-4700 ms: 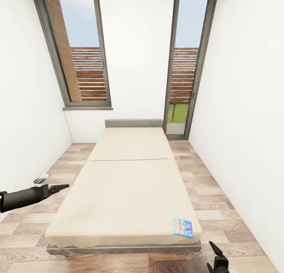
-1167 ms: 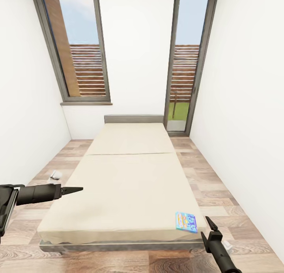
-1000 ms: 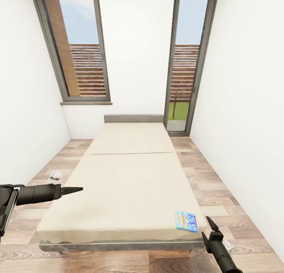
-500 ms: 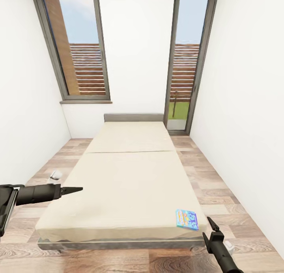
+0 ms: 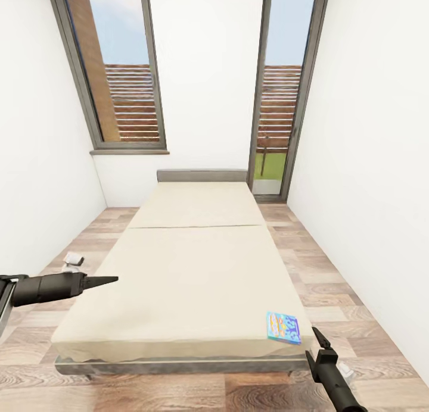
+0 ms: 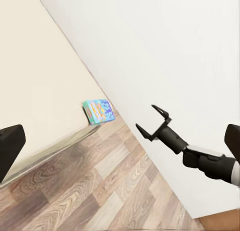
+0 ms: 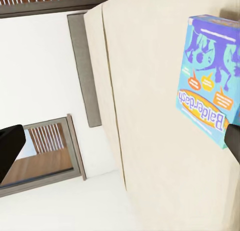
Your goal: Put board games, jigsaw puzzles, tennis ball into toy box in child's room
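Beige mattress fills the middle of the head view: the bed [image 5: 190, 269] runs lengthwise toward a grey headboard [image 5: 202, 175] between two tall grey-framed windows [image 5: 116, 72]. One light blue board game [image 5: 283, 328] lies flat on the mattress at its near right corner, close to the edge. The right gripper [image 5: 317, 345] hovers over the wood-plank floor [image 5: 333, 293] just beside that corner, fingers spread apart and holding nothing. The left gripper [image 5: 102, 280] reaches in at the bed's left edge; its fingers are spread wide apart and empty. A small white object [image 5: 74, 259] beside the left gripper is part of that arm.
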